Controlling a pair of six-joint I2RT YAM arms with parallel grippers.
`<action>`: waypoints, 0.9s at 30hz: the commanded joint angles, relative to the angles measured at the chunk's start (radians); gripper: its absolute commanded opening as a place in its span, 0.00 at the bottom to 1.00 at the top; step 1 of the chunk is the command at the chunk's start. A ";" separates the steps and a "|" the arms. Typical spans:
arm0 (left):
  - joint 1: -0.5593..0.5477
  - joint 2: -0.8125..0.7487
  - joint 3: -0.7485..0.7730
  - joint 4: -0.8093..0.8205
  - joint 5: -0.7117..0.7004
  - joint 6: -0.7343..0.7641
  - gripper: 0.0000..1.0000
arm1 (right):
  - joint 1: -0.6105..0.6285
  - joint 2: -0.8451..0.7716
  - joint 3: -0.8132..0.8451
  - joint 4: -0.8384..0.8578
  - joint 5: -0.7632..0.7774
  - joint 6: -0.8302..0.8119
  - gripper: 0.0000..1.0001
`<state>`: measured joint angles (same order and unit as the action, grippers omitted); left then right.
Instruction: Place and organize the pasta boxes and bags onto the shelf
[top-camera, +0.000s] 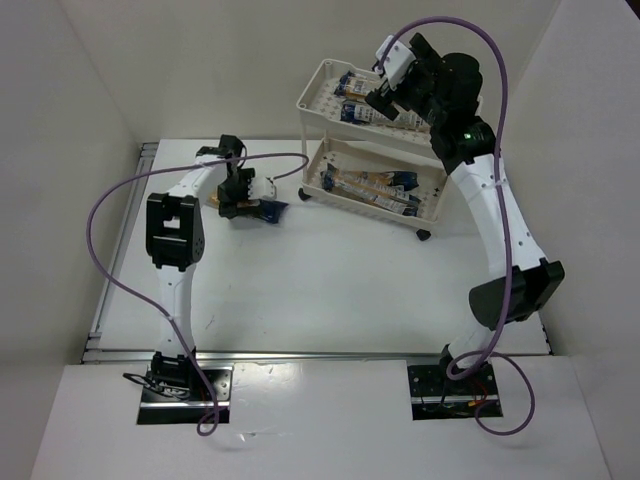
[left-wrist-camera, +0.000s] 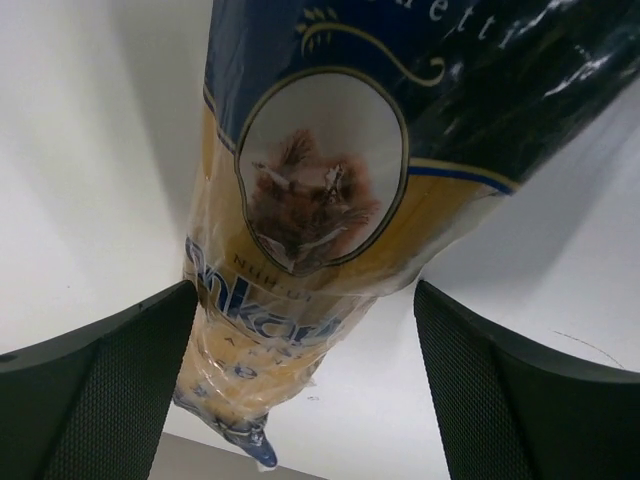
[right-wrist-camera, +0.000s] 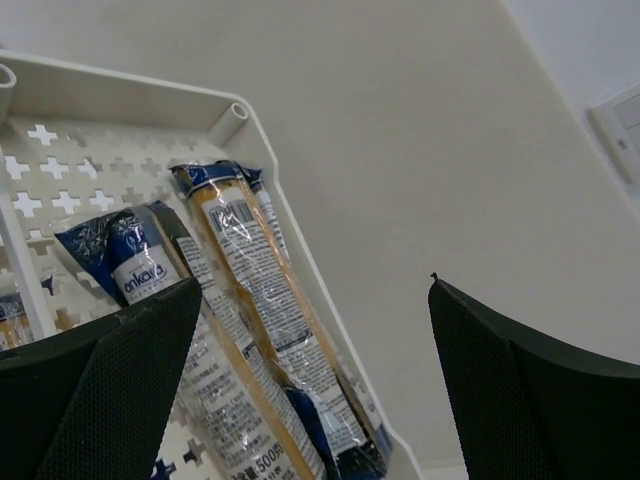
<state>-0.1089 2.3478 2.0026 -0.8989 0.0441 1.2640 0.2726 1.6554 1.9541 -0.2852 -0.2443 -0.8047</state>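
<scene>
One pasta packet (top-camera: 268, 210) lies on the table left of the shelf (top-camera: 312, 88). My left gripper (top-camera: 243, 193) is down over it. In the left wrist view this packet (left-wrist-camera: 320, 180) runs between the open fingers (left-wrist-camera: 100, 390); it is close to the left one, and a gap shows on the right. The shelf's top tray holds two packets (top-camera: 360, 105), and more packets (top-camera: 375, 187) lie in the lower tray. My right gripper (top-camera: 385, 92) hangs open above the top tray with nothing in it. The right wrist view shows the two packets (right-wrist-camera: 255, 300) lying along the tray rim (right-wrist-camera: 290, 215).
White walls close in the table on the left, back and right. The shelf stands on small wheels (top-camera: 423, 234) at the back right. Purple cables (top-camera: 110, 200) loop off both arms. A metal rail (top-camera: 100, 310) runs along the table's left edge.
</scene>
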 joint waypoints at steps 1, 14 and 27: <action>-0.009 0.012 -0.106 -0.047 0.033 0.049 0.95 | 0.008 0.044 0.081 -0.005 -0.003 0.013 0.99; -0.028 -0.192 -0.517 0.242 0.181 -0.098 0.00 | 0.017 0.014 0.092 -0.014 0.027 0.078 0.79; -0.193 -0.717 -0.832 0.356 0.165 -0.555 0.00 | 0.017 -0.169 -0.087 0.098 0.016 0.154 0.76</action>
<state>-0.2455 1.7550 1.1786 -0.5522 0.1989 0.8337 0.2821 1.5852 1.8885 -0.2718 -0.2218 -0.6876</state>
